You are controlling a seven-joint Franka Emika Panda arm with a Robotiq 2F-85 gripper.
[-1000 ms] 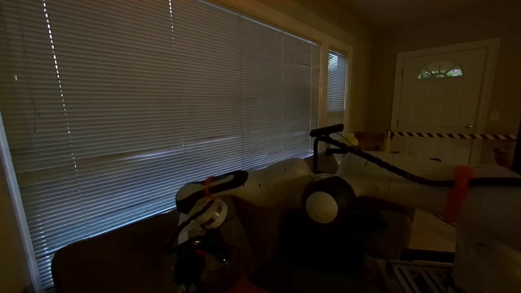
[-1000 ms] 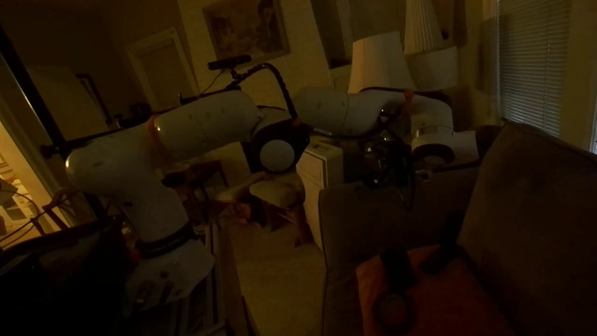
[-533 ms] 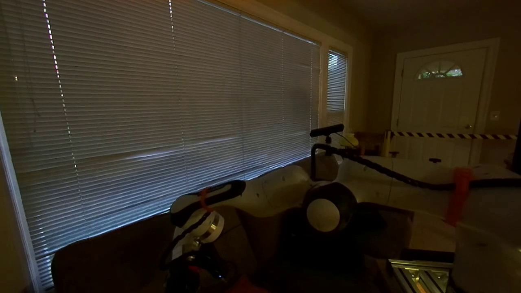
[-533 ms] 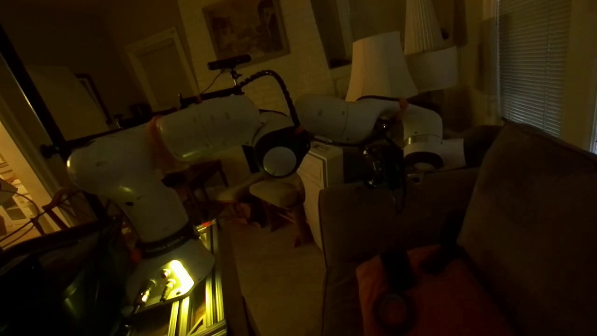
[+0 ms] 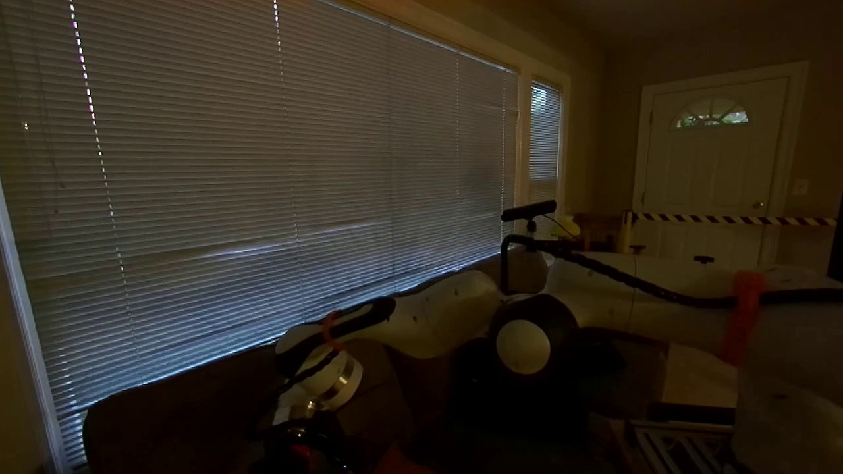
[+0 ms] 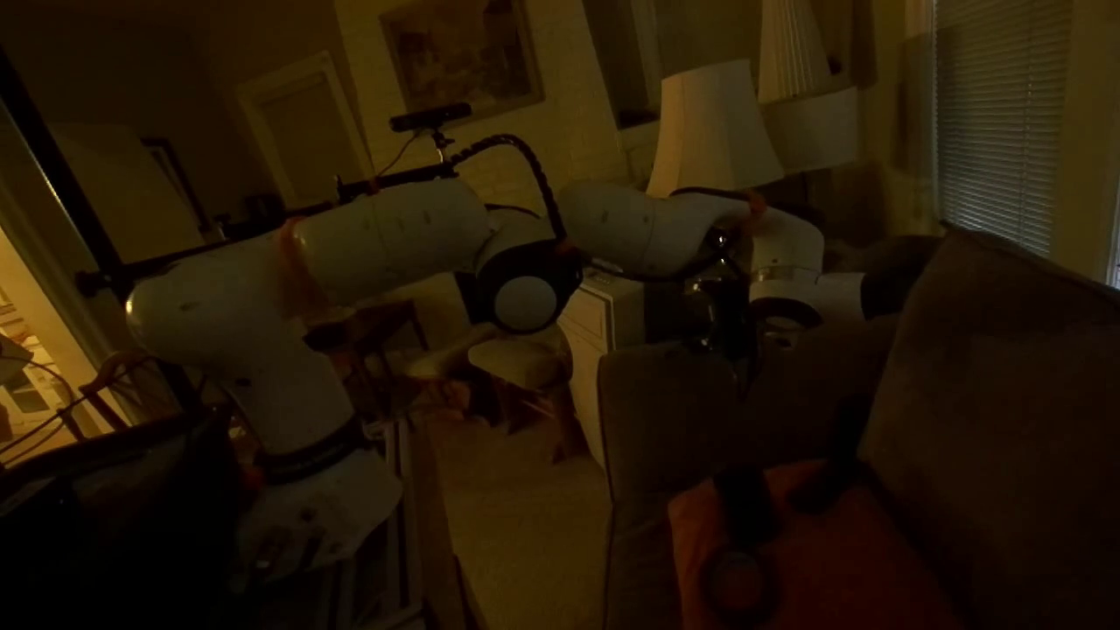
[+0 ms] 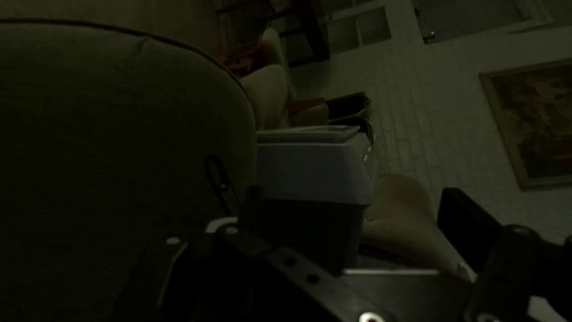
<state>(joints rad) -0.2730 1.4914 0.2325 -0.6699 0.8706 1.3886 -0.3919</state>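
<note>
Showing left of the middle in the wrist view, a small dark loop (image 7: pixel 223 188) is just beside the claw (image 7: pixel 353 203); it is too dim to tell what it is or if they touch. The claw is wide, with its two fingers (image 7: pixel 467 228) spread well apart. Behind the loop, a big soft couch (image 7: pixel 111 125) fills the left side of the frame. Through the gap between the fingers you can see a pale box (image 7: pixel 313 172) near the middle, and a tan chair (image 7: pixel 397 210) sits to the right of it. At the right side, a picture (image 7: pixel 545 129) hangs on a pale brick wall (image 7: pixel 422 103). In an exterior view, the white robot arm (image 6: pixel 394 232) reaches across from the left, and the claw is by the couch, right of the middle. At the lower right, dark shapes (image 6: pixel 744 503), too dim to name, lie on a soft orange thing (image 6: pixel 840 560). A lamp shade (image 6: pixel 713 131) is at the upper right. In an exterior view, window blinds (image 5: pixel 263 164) fill the upper left, and a white door (image 5: pixel 714 164) is at the right.
</note>
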